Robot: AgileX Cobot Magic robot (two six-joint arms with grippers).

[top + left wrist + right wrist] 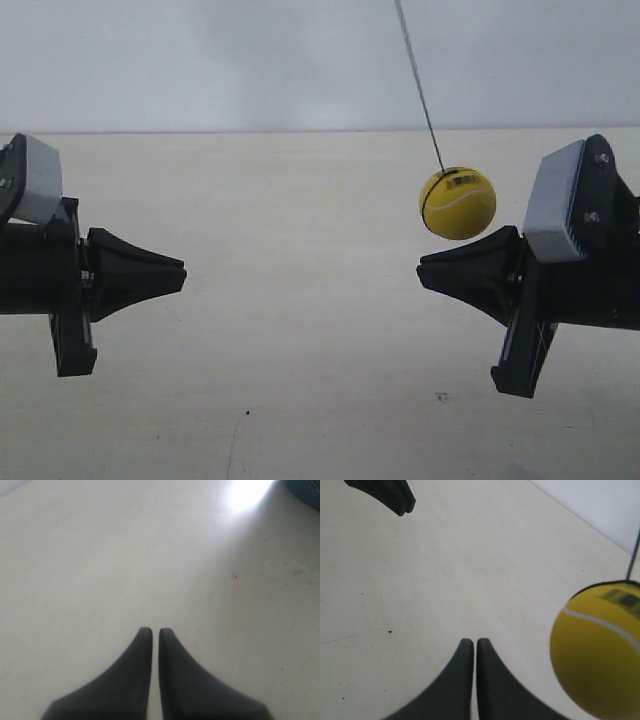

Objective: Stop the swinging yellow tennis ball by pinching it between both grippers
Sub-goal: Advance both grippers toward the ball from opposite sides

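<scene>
Right now the yellow tennis ball hangs on its thin string in the right half of the exterior frame. It is just above the tip of the right gripper, and whether it brushes it, I can't tell. The left gripper waits at the frame's left, well apart from the ball. Both sets of jaws are closed to a hairline slit, holding nothing. Pale tabletop lies below. No pinch yet: both tips have to meet the ball from either side.

Each black tapered end effector carries a grey-white box.
</scene>
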